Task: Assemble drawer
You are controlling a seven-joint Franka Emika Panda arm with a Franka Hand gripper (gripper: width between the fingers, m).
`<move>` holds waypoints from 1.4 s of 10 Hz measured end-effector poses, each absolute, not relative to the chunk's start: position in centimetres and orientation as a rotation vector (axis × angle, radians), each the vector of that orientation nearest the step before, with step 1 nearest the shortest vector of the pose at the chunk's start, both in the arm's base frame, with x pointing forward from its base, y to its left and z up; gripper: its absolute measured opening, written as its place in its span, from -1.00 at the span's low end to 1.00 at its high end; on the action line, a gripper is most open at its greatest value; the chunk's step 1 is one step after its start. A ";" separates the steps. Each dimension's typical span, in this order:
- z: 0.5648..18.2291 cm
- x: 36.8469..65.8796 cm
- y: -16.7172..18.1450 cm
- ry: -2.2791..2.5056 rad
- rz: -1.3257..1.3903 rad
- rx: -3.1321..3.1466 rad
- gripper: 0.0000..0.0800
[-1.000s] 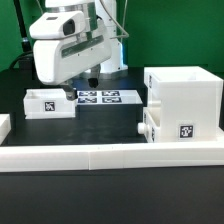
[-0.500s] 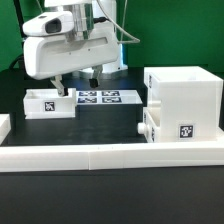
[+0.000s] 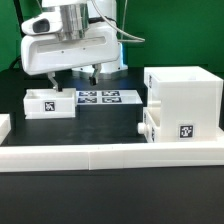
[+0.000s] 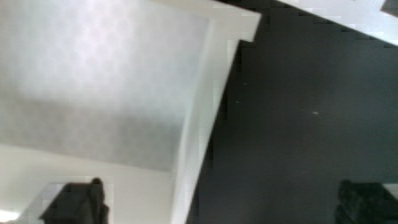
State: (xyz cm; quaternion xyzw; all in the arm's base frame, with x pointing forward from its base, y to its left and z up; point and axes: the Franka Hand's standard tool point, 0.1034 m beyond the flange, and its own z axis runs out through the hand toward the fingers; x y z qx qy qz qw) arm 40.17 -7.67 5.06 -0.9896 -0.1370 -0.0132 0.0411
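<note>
The drawer's large white housing (image 3: 182,95) stands at the exterior view's right. One knobbed tray (image 3: 160,128) with a tag sits in its lower front. The second tray (image 3: 50,103), also tagged, lies on the black table at the exterior view's left. My gripper (image 3: 73,77) hangs open and empty just above and behind this tray. In the wrist view the gripper (image 4: 221,203) is spread wide. One fingertip (image 4: 75,200) is over the tray's white surface (image 4: 107,90) and the other is over the black table.
The marker board (image 3: 105,97) lies flat between the left tray and the housing. A long low white border wall (image 3: 110,153) runs along the front. A green backdrop stands behind the arm.
The gripper has shifted toward the exterior view's left, but only slightly, staying near the left tray's right edge, and both fingers now show spread apart. The drawer parts have not moved.
</note>
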 end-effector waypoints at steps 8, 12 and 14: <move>1.2 36.8 -8.6 -0.261 -0.074 -3.104 0.62; 1.1 36.7 -8.6 -0.260 -0.071 -3.103 0.62; 0.8 37.0 -8.4 -0.241 -0.091 -3.111 0.62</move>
